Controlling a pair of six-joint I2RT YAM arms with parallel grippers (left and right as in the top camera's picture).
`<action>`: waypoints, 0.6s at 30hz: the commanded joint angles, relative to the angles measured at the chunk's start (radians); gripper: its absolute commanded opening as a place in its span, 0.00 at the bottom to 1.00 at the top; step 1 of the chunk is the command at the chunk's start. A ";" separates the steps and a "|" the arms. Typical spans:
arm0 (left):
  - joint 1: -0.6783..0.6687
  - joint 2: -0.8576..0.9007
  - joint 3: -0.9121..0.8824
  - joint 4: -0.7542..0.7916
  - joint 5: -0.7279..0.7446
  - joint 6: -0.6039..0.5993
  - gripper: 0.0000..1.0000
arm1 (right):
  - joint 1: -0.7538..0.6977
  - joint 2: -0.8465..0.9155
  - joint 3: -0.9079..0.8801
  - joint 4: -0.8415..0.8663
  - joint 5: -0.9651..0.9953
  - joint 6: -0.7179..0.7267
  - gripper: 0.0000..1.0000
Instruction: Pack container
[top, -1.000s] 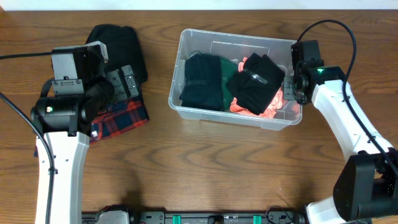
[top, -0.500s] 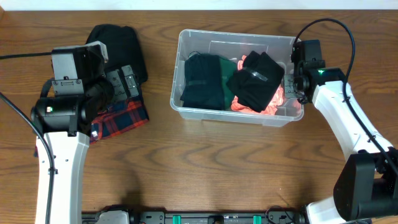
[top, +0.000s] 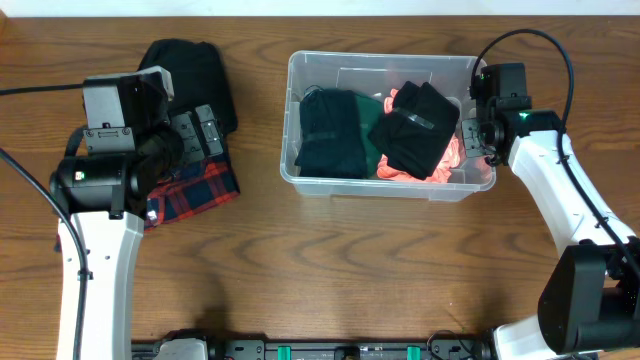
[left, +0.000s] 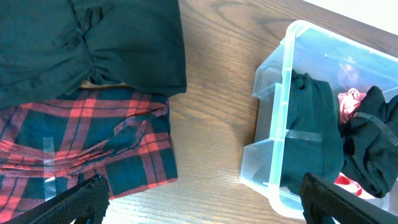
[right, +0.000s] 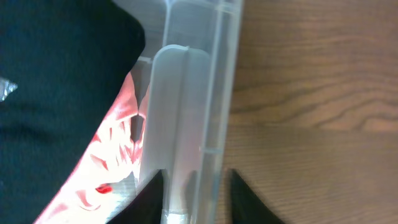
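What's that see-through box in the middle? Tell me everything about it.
The container is a clear plastic rectangular bin with rounded corners and a thick rim, sitting upright and lidless on the wooden table. It holds dark folded clothes and an orange-red cloth. The right end effector is letting go of its right wall, one finger inside, one outside.

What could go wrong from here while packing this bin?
The right gripper pinches only the bin's thin wall; it may slip or flex the plastic. The black bundle is piled on the orange cloth near that wall and could snag. The plaid shirt may unfold when the left gripper lifts it.
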 joint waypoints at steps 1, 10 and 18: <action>0.004 0.005 0.018 0.000 0.006 0.010 0.98 | 0.009 -0.026 -0.003 -0.003 -0.033 0.029 0.56; 0.004 0.005 0.018 0.000 0.006 0.010 0.98 | -0.108 -0.301 0.000 -0.032 -0.327 0.366 0.99; 0.004 0.005 0.018 0.000 0.006 0.010 0.98 | -0.438 -0.500 0.000 -0.155 -0.361 0.494 0.99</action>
